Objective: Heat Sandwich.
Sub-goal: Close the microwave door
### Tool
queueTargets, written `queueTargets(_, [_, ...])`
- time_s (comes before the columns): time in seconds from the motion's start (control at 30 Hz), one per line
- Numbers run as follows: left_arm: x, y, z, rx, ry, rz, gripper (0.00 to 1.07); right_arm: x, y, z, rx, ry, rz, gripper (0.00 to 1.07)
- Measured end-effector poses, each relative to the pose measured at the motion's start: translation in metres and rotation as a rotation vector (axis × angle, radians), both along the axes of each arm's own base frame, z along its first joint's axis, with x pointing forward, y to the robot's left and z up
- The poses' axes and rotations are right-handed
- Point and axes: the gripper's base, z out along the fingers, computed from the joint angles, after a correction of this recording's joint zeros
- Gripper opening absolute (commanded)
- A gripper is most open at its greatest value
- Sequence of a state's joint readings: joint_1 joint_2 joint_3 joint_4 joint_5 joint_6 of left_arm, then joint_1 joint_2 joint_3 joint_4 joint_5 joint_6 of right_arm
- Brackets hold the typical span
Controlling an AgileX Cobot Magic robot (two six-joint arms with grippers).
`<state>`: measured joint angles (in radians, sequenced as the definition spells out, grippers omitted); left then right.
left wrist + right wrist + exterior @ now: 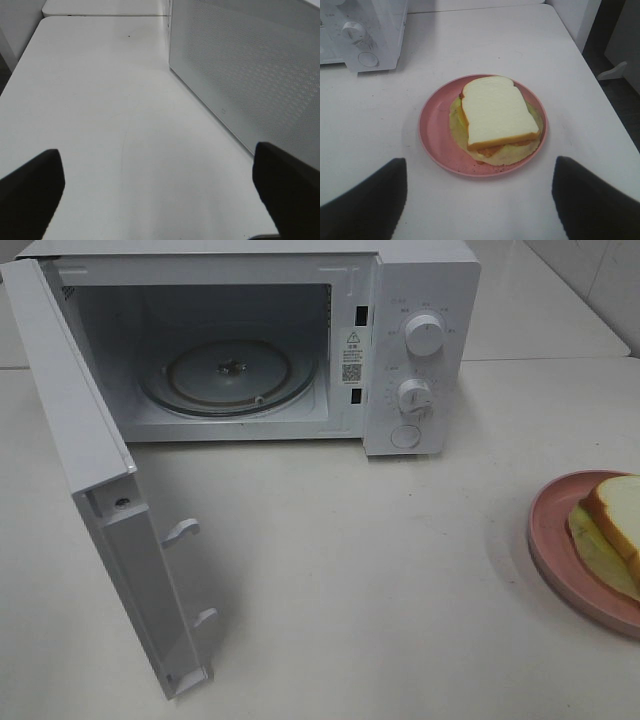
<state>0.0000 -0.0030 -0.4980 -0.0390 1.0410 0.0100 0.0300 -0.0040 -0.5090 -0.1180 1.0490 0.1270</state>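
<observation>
The sandwich [496, 112] lies on the pink plate [432, 135]; microwave door [100, 510] stands open; both grippers, left [160, 192] and right [480, 197], are spread wide, holding nothing.

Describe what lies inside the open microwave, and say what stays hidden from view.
Inside the microwave sits only a round glass turntable with a small hub at its centre. No food is in it. The cavity's ceiling and near left corner are hidden by the casing and the door.

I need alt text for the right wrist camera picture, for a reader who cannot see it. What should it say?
A sandwich of white bread over a pale yellow-green layer lies on a round pink plate on a white table. The right gripper is open, its dark fingers on either side of the plate, touching nothing. A white microwave's knobs show nearby.
</observation>
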Motion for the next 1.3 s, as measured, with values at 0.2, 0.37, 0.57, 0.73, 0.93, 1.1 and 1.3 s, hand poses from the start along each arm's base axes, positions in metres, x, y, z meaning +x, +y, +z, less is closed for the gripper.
queueTargets(0.2, [0.000,0.000,0.000,0.000,0.000,0.000,0.97,0.000,0.000,0.000,0.000,0.000,0.000,0.76])
queueTargets(0.37, [0.000,0.000,0.000,-0.001,0.000,-0.001,0.97,0.000,0.000,0.000,0.000,0.000,0.000,0.76])
queueTargets(0.57, [-0.001,-0.002,0.005,-0.024,-0.032,-0.015,0.97,0.000,0.000,0.000,0.000,0.000,0.000,0.76])
queueTargets(0.73, [0.006,-0.003,0.014,-0.039,-0.091,-0.019,0.97,0.000,0.000,0.000,0.000,0.000,0.000,0.76])
queueTargets(0.93, [0.027,-0.003,0.022,-0.044,-0.093,-0.011,0.84,0.000,0.000,0.000,0.000,0.000,0.000,0.76])
queueTargets(1.1, [0.048,-0.001,0.024,-0.028,-0.060,0.001,0.59,0.000,0.000,0.000,0.000,0.000,0.000,0.76])
queueTargets(1.3, [0.075,0.001,0.020,-0.001,0.039,0.012,0.12,0.000,0.000,0.000,0.000,0.000,0.000,0.76])
